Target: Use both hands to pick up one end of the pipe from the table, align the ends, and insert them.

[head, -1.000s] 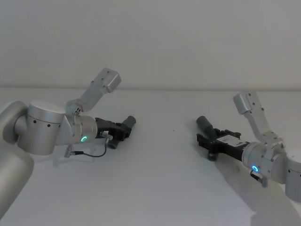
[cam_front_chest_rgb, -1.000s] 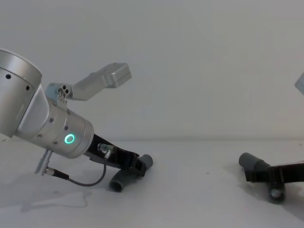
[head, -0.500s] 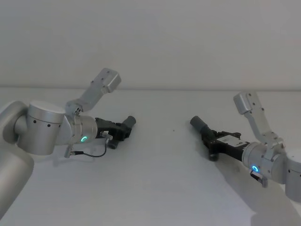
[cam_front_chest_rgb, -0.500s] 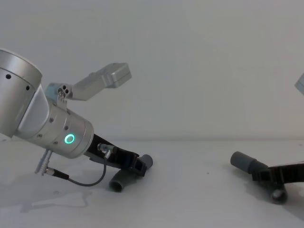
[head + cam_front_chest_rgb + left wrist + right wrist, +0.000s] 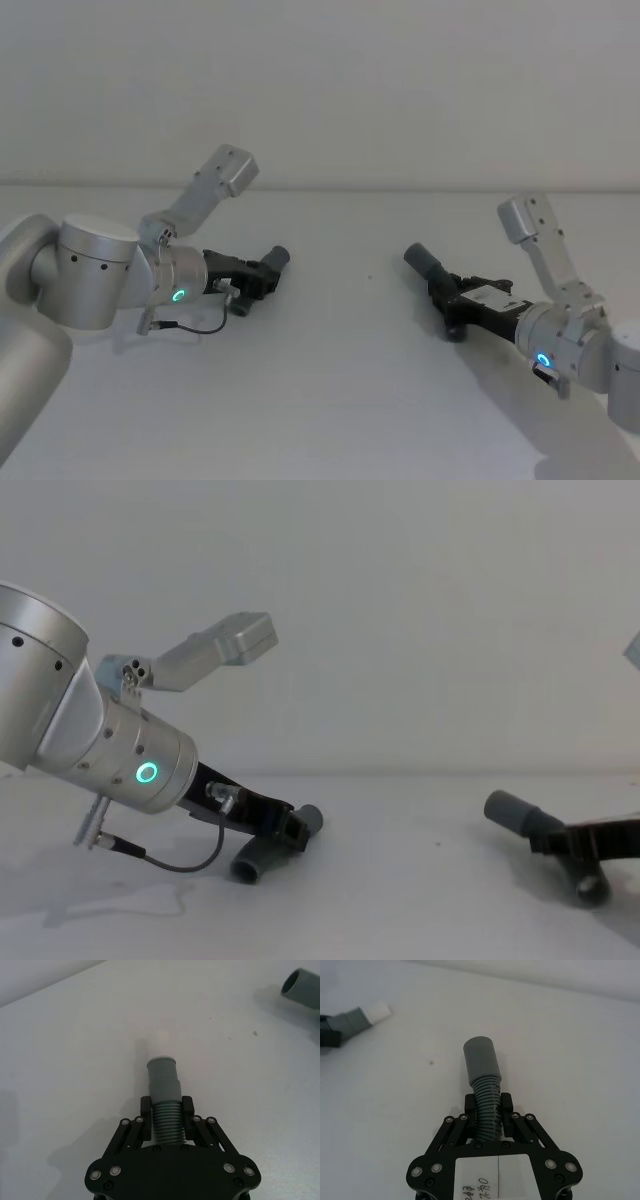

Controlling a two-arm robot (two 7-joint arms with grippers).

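Seemingly a robotics lab: a plain matte white desk (image 5: pixel 330 400) meets a blank pale wall (image 5: pixel 400 80) on the far side, with a silver left arm (image 5: pixel 95 275) (its ring light (image 5: pixel 147 772) glowing green) and right arm (image 5: pixel 575 340) reaching over it.

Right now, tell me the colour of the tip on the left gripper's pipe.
White tip, on a grey cuff; clearest in the right wrist view.

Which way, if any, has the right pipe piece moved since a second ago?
Yes: the right pipe piece, in the right gripper, shifted toward the robot's left, its cuff closer to the dark speck.
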